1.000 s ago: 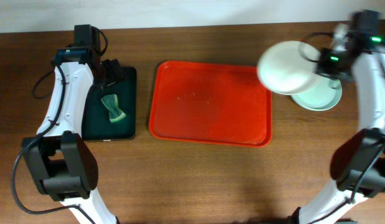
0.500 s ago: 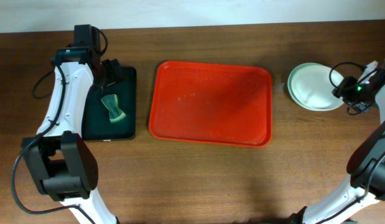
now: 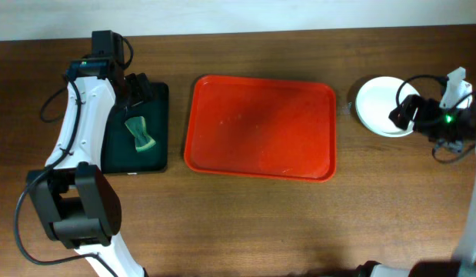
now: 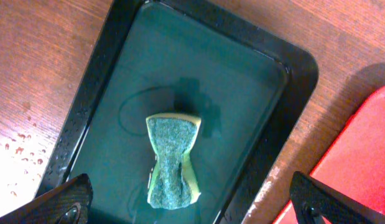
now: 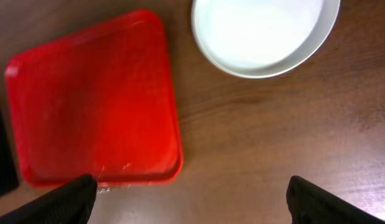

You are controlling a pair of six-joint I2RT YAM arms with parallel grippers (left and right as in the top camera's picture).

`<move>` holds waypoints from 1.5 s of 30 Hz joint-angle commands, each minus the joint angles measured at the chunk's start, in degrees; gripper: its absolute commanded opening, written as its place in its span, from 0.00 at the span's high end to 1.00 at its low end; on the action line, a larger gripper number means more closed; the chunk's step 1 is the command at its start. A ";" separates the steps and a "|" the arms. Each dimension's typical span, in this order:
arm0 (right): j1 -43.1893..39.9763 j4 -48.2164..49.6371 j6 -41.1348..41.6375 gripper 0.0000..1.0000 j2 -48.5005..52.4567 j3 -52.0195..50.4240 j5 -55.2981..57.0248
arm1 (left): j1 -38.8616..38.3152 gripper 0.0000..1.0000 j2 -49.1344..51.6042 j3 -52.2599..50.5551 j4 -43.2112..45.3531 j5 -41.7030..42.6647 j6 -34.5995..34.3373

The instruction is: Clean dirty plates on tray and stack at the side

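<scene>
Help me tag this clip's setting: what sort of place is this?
Probably a lab bench staged for dishwashing practice rather than a kitchen: a wooden table, a sponge in a dark tray, and a white plate beside a red tray.

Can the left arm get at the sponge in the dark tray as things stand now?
Probably yes. The left tool hangs open above the sponge, which lies alone in the dark tray, with nothing over it.

Overhead straight down on table [image 3: 245, 223], left wrist close over dark tray [image 4: 299, 73], right wrist higher, both catching red tray [image 5: 86, 112]
</scene>
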 commanded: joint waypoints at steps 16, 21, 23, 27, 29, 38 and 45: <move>3.08 -11.47 -3.78 0.02 -41.22 -12.07 10.03 | 0.13 0.01 -0.98 0.68 -0.17 0.00 0.13; 19.91 2.19 -3.80 0.02 -49.88 -20.92 0.39 | 0.13 0.01 -0.98 0.68 -0.17 0.00 0.13; 22.27 7.82 -3.78 0.02 -56.00 -28.83 -0.70 | 0.13 0.01 -0.98 0.68 -0.17 0.00 0.13; 22.29 16.59 -3.78 0.02 -59.34 -42.42 -1.64 | 0.13 0.01 -0.98 0.68 -0.17 0.00 0.13; 22.99 21.42 -3.78 0.02 -59.93 -46.58 -3.15 | 0.13 0.01 -0.98 0.68 -0.17 0.00 0.13; 27.10 41.68 -3.78 0.02 -74.42 -62.36 -7.76 | 0.13 0.01 -0.98 0.68 -0.17 0.00 0.13; 27.76 51.39 -3.78 0.02 -83.14 -70.51 -2.89 | 0.13 0.01 -0.98 0.68 -0.17 0.00 0.13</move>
